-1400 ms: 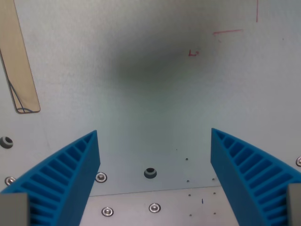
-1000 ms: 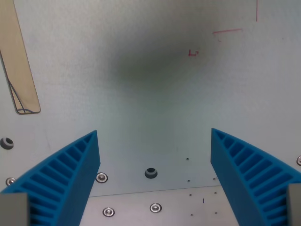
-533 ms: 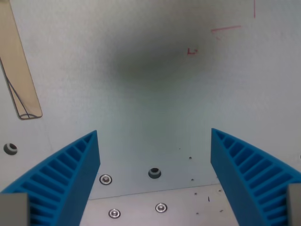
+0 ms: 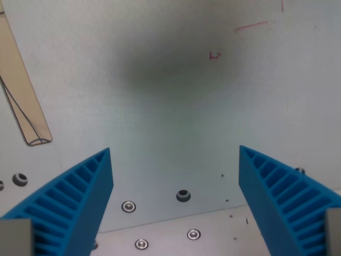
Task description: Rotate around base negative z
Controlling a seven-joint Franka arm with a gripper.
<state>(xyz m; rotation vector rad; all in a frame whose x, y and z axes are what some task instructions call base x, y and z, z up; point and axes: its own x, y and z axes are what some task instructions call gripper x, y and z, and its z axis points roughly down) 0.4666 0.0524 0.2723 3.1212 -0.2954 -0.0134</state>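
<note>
My gripper (image 4: 175,154) points down over a pale grey metal table (image 4: 170,122). Its two blue ribbed fingers stand wide apart, one finger (image 4: 74,202) at the wrist view's left and the other finger (image 4: 279,197) at the wrist view's right. Nothing lies between them. The gripper's dark shadow (image 4: 170,58) falls on the table above the middle of the picture.
A tan strip of tape (image 4: 21,90) slants down the wrist view's left edge. Red pen marks (image 4: 214,55) sit at the upper right. Several screws (image 4: 128,206) and a dark hole (image 4: 183,195) line a plate seam near the bottom.
The whole scene has turned and slid in the picture: the tape and screws shifted right and down, the red marks shifted left. The camera has rotated; the fingers keep the same spread.
</note>
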